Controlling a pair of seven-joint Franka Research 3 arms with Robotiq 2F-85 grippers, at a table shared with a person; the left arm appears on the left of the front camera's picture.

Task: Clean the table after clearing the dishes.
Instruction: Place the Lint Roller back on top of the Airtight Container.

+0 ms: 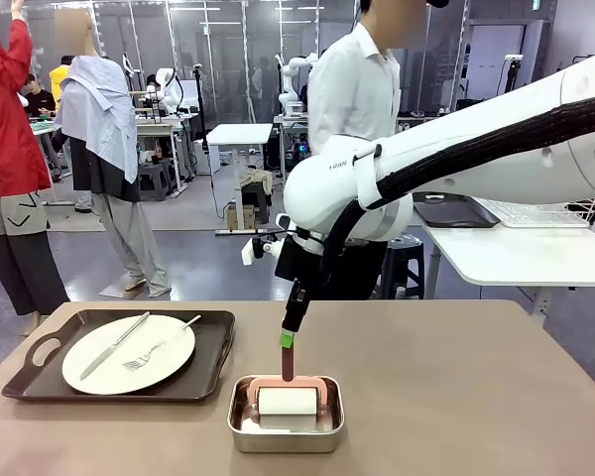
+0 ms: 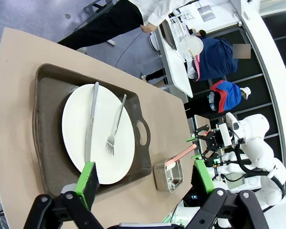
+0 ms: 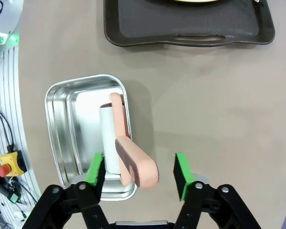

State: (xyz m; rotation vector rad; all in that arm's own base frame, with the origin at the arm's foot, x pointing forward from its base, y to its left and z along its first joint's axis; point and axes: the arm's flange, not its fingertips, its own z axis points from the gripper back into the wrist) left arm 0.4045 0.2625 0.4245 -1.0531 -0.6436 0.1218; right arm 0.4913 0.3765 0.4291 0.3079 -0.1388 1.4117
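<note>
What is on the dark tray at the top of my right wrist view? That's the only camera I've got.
Observer: A round white plate with a knife and a fork lying on it.
Operator: Is the left tool holding anything?
Observer: No. The left tool hangs off to the side of that tray, jaws open and empty.
Operator: Anybody at the far side?
Observer: Yes, a person in a white shirt stands just beyond the far edge of the table.
</note>
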